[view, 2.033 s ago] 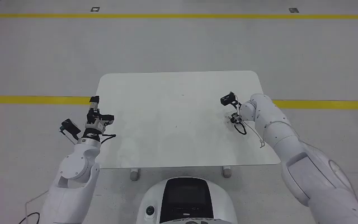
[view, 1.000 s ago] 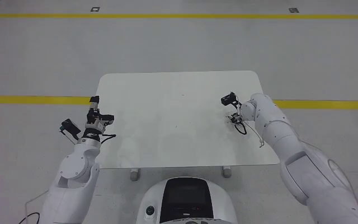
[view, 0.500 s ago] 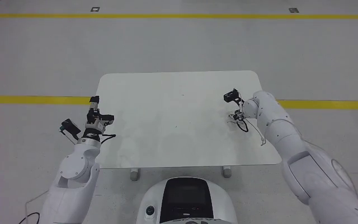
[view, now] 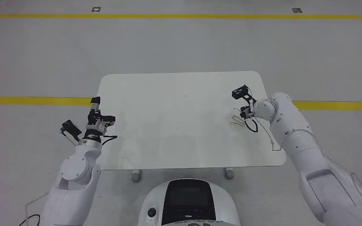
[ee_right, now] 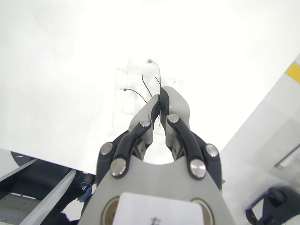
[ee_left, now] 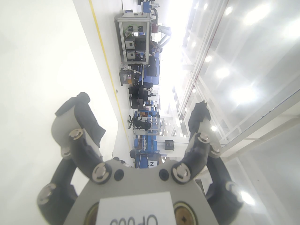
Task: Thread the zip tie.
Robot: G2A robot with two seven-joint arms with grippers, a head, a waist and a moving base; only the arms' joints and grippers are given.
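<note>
- My right gripper point(ee_right: 160, 95) is pressed together, pinching the zip tie point(ee_right: 134, 91). Thin black strands fan out past the pads, and one runs back between the fingers.
- How many ties are in the pinch I cannot tell.
- Its wrist view shows a clear sheet point(ee_right: 126, 94) lying flat on the table point(ee_right: 70, 47) under the strands. From the top view I can't make that sheet out.
- The top view places this gripper low over the table's right part, near the right edge. The tie shows there as a small black tangle point(view: 236, 120) just beside the fingers.
- A white label point(ee_right: 159, 208) sits on the gripper's base, its print cut off and unreadable.
- My left gripper point(ee_left: 140, 101) is spread wide with nothing between the fingers. It is raised at the table's left edge, well apart from the tie.
- Its wrist view looks along the table and out into the room beyond it.
- It carries a label point(ee_left: 136, 208) too, upside down and partly cropped.
- A yellow line point(view: 181, 16) crosses the floor beyond the table's far edge.
</note>
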